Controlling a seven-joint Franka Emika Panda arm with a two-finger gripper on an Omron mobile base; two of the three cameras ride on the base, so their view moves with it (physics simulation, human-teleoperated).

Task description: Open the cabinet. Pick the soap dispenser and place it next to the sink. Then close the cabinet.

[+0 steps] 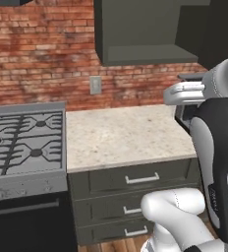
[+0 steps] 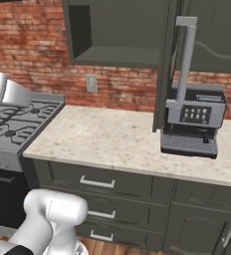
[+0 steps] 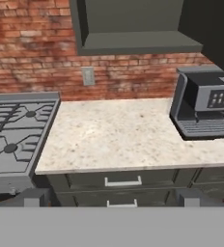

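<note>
From the left base view, the cabinet (image 1: 145, 29) hangs on the brick wall above the tabletop (image 1: 121, 135), its interior exposed and dark, with nothing visible on the part of the shelf that shows. A gas stove (image 1: 25, 138) sits to the left, drawers (image 1: 140, 178) below, and the arm blocks the right side.

From the right base view, the cabinet door (image 2: 167, 64) stands swung out edge-on, its long silver handle (image 2: 187, 60) just in front of a coffee machine (image 2: 194, 122) on the tabletop. The shelf inside again looks bare; the soap dispenser cannot be found here, nor the sink.

In the hand view, the hand (image 3: 111, 198) looks level at the cabinet and tabletop, its two fingertips (image 3: 32, 197) set far apart, wide and holding nothing. An outlet (image 3: 88, 75) marks the wall under the cabinet.

The door seems already open, so the step in hand is probably finding and reaching the dispenser. Doing it well likely means raising the hand to shelf height, looking into the hidden part of the cabinet, and steering clear of the door edge and the coffee machine
</note>
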